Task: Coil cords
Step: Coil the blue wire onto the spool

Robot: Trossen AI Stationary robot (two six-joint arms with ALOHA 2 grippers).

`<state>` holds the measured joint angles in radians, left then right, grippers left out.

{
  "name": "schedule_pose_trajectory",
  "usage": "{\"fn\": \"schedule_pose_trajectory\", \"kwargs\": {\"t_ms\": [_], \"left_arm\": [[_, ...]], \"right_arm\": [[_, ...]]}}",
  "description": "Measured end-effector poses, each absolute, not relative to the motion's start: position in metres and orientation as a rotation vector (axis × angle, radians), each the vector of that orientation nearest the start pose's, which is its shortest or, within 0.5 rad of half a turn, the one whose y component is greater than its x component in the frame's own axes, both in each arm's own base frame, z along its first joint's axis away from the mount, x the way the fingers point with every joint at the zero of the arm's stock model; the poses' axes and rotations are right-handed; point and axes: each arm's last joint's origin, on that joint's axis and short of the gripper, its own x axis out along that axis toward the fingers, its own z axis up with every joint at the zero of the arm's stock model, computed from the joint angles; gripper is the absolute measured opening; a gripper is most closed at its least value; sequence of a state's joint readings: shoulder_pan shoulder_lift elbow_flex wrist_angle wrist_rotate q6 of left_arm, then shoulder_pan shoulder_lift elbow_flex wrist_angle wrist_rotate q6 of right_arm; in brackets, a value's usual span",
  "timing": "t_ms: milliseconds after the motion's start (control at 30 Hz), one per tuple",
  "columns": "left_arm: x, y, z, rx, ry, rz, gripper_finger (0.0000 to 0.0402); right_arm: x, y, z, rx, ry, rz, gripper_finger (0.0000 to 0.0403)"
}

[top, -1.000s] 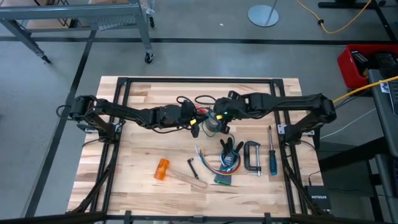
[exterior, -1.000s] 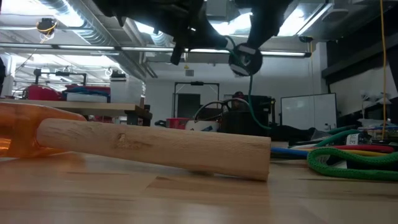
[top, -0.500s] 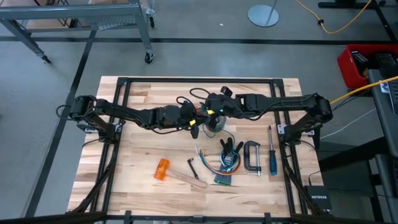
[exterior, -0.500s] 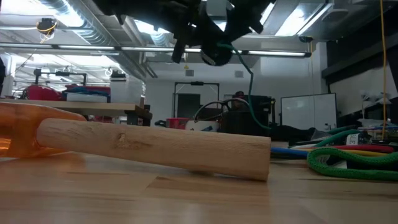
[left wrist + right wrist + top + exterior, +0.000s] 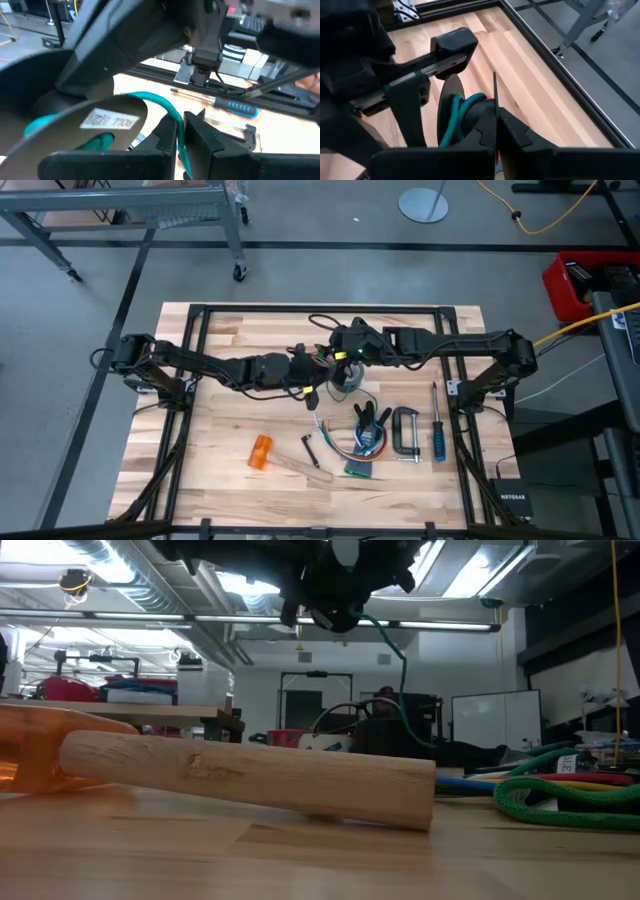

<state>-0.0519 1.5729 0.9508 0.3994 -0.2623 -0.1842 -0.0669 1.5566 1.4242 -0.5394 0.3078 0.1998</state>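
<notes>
Both arms meet over the table's middle. A black round puck (image 5: 95, 122) wound with a teal cord (image 5: 162, 102) hangs in the air there, also seen as the puck (image 5: 335, 612) in the low view and the puck (image 5: 449, 107) edge-on in the right wrist view. My left gripper (image 5: 180, 136) is slightly open around the teal cord beside the puck. My right gripper (image 5: 496, 131) is shut on the puck's thin rim. From the puck the teal cord (image 5: 403, 680) drops toward the table. Thin dark cords (image 5: 322, 328) loop just beyond the grippers. My left gripper has the teal cord (image 5: 176, 131) in the narrow slot between its two fingers, just where it leaves the puck. The fingers come in nearly level from the table's left and lie across the cord, which hangs below them. My right gripper pinches the puck's thin rim between its shut fingers, slanting down from the table's right. The rim sticks straight out past the fingertips.
A mallet with an orange head (image 5: 262, 452) and wooden handle (image 5: 250, 775) lies near the front. A bundle of coloured cords (image 5: 365, 432), a C-clamp (image 5: 405, 430) and a blue screwdriver (image 5: 437, 432) lie right of it. A black frame (image 5: 320, 308) borders the table.
My right gripper has gone toward the table's left and far edge, rising a little and tipping more level. The puck has risen and moved left with it, toward my left gripper, while the teal cord still hangs down to the table. My left gripper has rolled at the wrist.
</notes>
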Motion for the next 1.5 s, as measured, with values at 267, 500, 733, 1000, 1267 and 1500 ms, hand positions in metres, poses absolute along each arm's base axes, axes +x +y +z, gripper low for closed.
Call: {"fn": "schedule_pose_trajectory", "kwargs": {"t_ms": [267, 500, 733, 1000, 1267, 1500], "left_arm": [[0.348, -0.016, 0.251, -0.106, 0.223, 0.2, 0.0034], [0.347, -0.019, 0.247, -0.108, 0.249, 0.179, 0.0084], [0.347, -0.018, 0.247, -0.111, 0.247, 0.189, 0.0103], [0.348, -0.018, 0.249, -0.116, 0.227, 0.193, 0.0079], [0.348, -0.025, 0.252, -0.09, 0.202, 0.17, 0.0092], [0.349, -0.026, 0.256, -0.093, 0.154, 0.167, 0.011]], "right_arm": [[0.331, -0.031, 0.348, 0.121, 0.589, -0.408, 0.0004], [0.327, -0.032, 0.358, 0.123, 0.538, -0.426, 0.0004], [0.321, -0.031, 0.365, 0.129, 0.52, -0.417, 0.0004], [0.315, -0.03, 0.37, 0.131, 0.508, -0.407, 0.0004], [0.315, -0.029, 0.37, 0.131, 0.508, -0.406, 0.0004], [0.315, -0.029, 0.37, 0.131, 0.507, -0.405, 0.0004]]}}
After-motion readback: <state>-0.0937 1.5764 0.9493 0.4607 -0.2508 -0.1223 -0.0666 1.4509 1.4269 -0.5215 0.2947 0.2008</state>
